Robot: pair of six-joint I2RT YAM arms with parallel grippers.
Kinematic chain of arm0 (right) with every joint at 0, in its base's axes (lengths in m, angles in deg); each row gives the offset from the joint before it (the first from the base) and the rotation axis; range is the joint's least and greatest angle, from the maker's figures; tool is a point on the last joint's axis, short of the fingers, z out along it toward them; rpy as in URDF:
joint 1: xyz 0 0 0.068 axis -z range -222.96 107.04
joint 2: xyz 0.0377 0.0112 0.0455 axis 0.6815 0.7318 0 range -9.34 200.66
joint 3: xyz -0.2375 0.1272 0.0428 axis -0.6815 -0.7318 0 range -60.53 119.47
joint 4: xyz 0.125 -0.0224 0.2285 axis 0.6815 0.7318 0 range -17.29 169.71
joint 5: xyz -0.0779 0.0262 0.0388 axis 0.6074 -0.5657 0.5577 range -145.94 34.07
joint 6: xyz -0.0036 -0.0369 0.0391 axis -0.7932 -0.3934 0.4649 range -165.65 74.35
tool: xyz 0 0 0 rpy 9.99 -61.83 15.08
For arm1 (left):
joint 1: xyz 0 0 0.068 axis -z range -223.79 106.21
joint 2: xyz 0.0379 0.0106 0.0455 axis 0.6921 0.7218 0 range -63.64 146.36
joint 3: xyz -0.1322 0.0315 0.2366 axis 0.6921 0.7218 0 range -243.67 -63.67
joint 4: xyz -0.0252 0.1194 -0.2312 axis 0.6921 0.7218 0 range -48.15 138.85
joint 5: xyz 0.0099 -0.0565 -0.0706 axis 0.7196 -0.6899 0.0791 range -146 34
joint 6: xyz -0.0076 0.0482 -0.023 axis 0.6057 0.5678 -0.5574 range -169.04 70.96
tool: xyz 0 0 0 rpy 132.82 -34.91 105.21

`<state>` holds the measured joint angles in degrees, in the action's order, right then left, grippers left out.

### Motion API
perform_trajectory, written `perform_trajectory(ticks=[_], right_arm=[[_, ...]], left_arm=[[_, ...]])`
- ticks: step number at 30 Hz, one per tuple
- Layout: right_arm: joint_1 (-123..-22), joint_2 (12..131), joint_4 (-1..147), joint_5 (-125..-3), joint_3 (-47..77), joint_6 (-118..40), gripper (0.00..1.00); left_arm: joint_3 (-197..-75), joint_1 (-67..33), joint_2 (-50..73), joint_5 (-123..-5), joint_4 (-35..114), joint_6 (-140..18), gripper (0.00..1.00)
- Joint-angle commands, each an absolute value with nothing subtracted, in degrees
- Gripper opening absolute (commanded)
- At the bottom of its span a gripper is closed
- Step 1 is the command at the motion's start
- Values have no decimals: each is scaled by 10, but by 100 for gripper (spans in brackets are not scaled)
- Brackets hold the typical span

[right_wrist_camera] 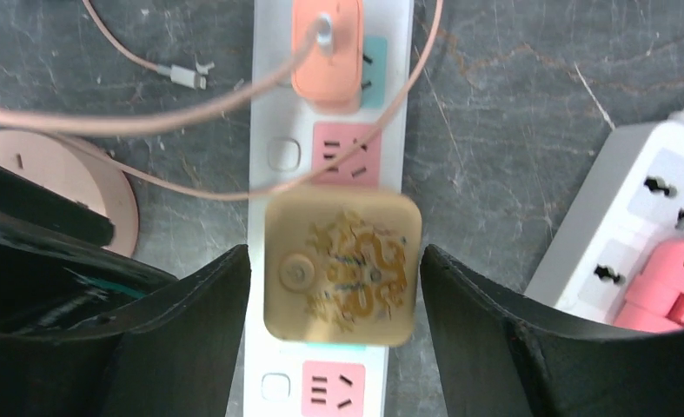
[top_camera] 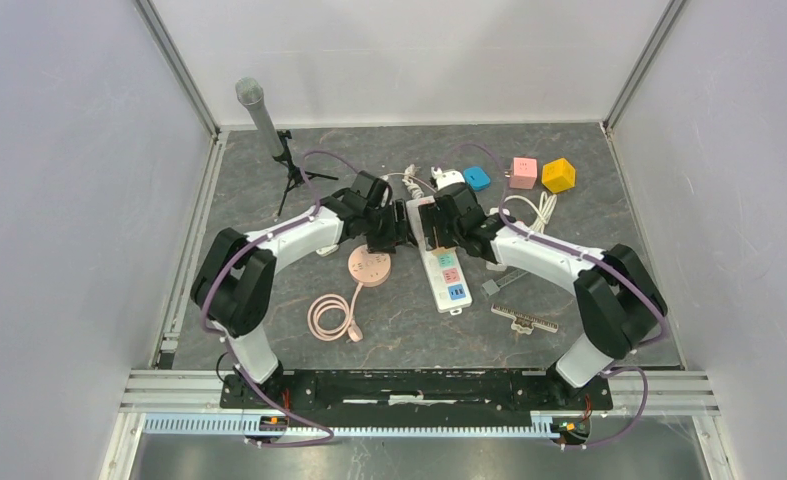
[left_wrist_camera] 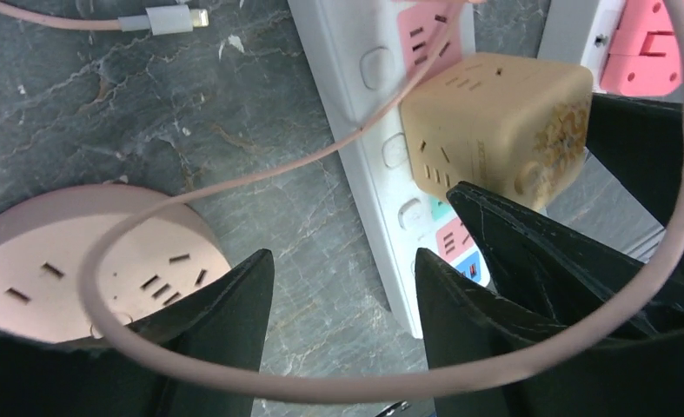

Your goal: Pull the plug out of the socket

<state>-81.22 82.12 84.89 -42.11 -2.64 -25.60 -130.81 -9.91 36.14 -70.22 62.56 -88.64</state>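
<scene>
A tan cube plug (right_wrist_camera: 342,269) with a gold dragon print sits pushed into a long white power strip (right_wrist_camera: 277,156) near the middle of the grey tabletop (top_camera: 409,340). The right hand (right_wrist_camera: 335,252) is spread wide astride the plug. It has one finger on each side, and a sliver of strip shows beside one of them, so nothing is clamped. The left hand (left_wrist_camera: 342,261) hangs just beside the strip, also spread, with only tabletop and a loop of pink cable showing between its fingers — one finger over a round pink socket (left_wrist_camera: 34,261).
</scene>
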Motion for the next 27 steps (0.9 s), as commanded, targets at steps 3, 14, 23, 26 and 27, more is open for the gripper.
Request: perform_trajectory(ticks=[3,14,23,26,27], right_arm=[[-814,861,849,-413,36,-269,67],[-815,871,867,-418,38,-281,74],[-815,879,877,-429,40,-280,60],[-815,875,871,-434,40,-277,40],[-815,873,869,-434,41,-277,33]], left_arm=[[-1337,-89,409,-701,602,-921,60],[-1386,-66,469,-683,592,-906,60],[-1385,-56,501,-639,620,-876,53],[-1374,-55,504,-633,620,-871,52],[-1372,-56,507,-633,621,-870,52]])
